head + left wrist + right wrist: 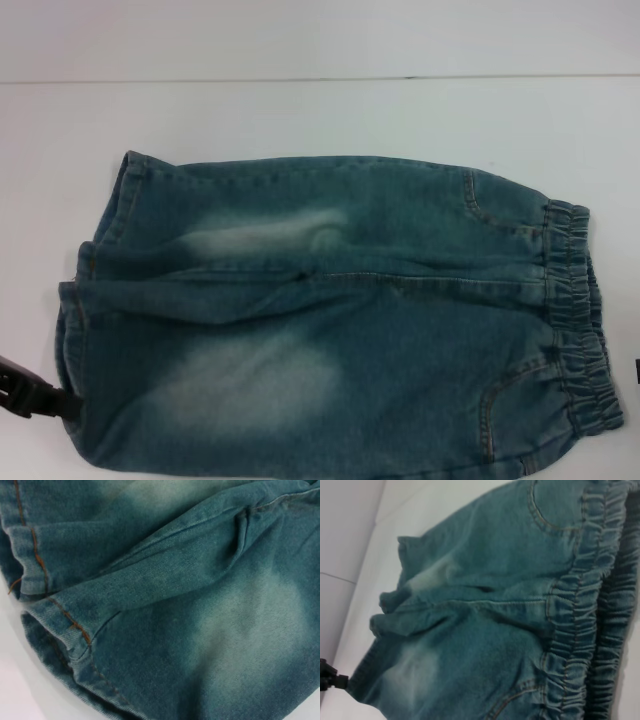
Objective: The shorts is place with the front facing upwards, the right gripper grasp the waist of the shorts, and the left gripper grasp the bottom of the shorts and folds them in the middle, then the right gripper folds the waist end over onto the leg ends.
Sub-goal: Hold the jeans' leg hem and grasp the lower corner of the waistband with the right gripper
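Head view: shorts [330,320] lie crosswise, waist [580,320] right, leg ends [90,290] left

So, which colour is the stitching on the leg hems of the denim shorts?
Orange-brown stitching on the blue-green denim shorts, clearest in the left wrist view.

Very little of the robot shows. The left gripper [35,395] is black. It looks like a thin dark bar with a lumpy, blocky end, a bit shiny along its top edge. In the right wrist view the same gripper [332,679] is a small black knobby shape with little bumps on it. Its fingers are together. A tiny black sliver [637,370] at the picture's right edge is too small to name.
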Robot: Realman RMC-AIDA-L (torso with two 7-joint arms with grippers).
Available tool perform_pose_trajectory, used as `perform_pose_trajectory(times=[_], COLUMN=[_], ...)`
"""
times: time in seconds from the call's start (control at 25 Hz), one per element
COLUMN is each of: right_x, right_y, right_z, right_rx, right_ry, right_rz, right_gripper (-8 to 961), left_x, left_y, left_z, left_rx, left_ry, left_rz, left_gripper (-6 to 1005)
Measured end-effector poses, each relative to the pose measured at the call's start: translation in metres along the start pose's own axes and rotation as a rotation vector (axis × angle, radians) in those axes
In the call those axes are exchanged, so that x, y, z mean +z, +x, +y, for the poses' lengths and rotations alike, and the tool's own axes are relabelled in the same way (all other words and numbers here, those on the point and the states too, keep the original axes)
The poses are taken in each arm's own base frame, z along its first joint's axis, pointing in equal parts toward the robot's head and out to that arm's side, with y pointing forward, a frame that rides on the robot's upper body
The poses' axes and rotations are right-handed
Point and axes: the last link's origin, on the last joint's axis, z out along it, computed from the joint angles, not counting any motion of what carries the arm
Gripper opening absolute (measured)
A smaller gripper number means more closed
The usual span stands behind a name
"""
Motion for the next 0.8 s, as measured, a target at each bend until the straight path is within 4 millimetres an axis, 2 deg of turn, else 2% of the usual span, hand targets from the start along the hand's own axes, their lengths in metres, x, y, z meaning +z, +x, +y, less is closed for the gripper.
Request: perform_pose_trajectory(times=[0.8], right_x=[0.026], right_y=[-0.005], right_z=[0.004], right_rx=[-0.018], right_ry=[0.014], right_rz=[0.065], right_gripper=[911], left_x=[0.003], left_y=[0.005], left_z=[0.004], left_rx=[0.016], left_ry=[-0.011], left_rz=[-0.009], left_gripper=[-1])
